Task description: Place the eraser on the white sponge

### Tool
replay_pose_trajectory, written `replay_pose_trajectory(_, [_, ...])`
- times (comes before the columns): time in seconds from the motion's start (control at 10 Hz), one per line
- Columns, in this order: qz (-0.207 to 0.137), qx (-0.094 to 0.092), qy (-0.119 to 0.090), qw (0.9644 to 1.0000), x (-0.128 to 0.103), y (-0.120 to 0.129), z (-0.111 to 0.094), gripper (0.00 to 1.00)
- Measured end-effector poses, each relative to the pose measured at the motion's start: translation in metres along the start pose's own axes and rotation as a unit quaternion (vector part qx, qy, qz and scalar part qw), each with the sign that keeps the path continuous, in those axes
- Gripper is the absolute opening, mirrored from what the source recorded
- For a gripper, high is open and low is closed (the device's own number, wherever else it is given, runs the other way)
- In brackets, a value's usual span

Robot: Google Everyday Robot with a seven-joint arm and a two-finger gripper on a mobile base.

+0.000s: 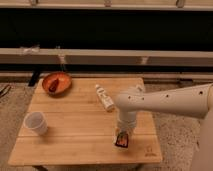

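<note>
One gripper [122,136] clasps the eraser [122,141]; white bottle [104,97] near behind it; cup [36,122], bowl [56,82] well apart.

Warm, dim light — soft shadow beneath the claw [122,138], low over the table [75,125], front right.

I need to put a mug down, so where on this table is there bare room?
Widest bare patch: the middle of the table, between the white cup, the orange bowl and the white bottle. The front strip right of the cup is bare. Crowded: the front right, where the hand is at the eraser.
</note>
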Motion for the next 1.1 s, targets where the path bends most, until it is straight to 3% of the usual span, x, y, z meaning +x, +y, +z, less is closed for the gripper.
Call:
replay_pose_trajectory(0.6, [-0.009, -0.005, -0.005, 0.9999, -0.016, 0.008, 0.005, 0.01])
replay_pose_trajectory(1.1, [-0.008, -0.005, -0.009, 0.9999, -0.025, 0.007, 0.01, 0.48])
